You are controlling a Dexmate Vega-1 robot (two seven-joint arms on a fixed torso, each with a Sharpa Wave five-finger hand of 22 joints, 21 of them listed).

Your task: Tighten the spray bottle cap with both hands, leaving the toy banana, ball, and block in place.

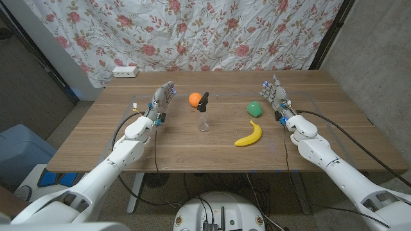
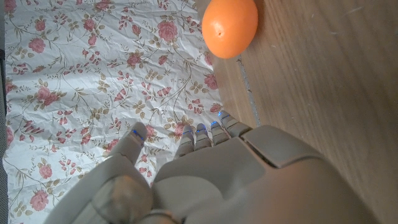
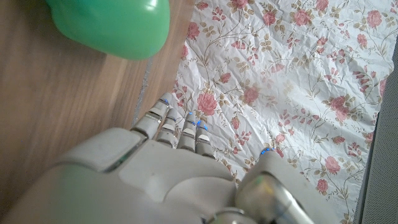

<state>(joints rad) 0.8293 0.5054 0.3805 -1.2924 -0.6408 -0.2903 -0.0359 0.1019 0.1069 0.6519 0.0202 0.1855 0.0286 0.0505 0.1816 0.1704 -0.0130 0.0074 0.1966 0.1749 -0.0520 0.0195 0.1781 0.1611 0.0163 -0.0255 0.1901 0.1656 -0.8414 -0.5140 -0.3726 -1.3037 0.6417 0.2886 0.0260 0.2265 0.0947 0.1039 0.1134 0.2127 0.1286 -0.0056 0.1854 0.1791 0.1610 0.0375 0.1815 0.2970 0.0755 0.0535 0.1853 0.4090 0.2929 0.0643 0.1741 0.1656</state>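
My left hand (image 1: pixel 162 99) stands with fingers straight and apart, holding nothing, toward the table's (image 1: pixel 90 151) left edge. My right hand (image 1: pixel 276 96) mirrors it near the right edge, likewise empty and spread. Between them, mid-table, stands the clear spray bottle (image 1: pixel 204 115) with its black cap (image 1: pixel 203 100). The orange ball (image 1: pixel 194 99) sits just beside the cap, the green block (image 1: pixel 255 108) near my right hand, and the toy banana (image 1: pixel 249 135) closer to the front edge.

The bottle (image 1: pixel 204 115) is too small to tell how tightly its cap sits — the green block (image 3: pixel 112 25) is cut off in the right wrist view.
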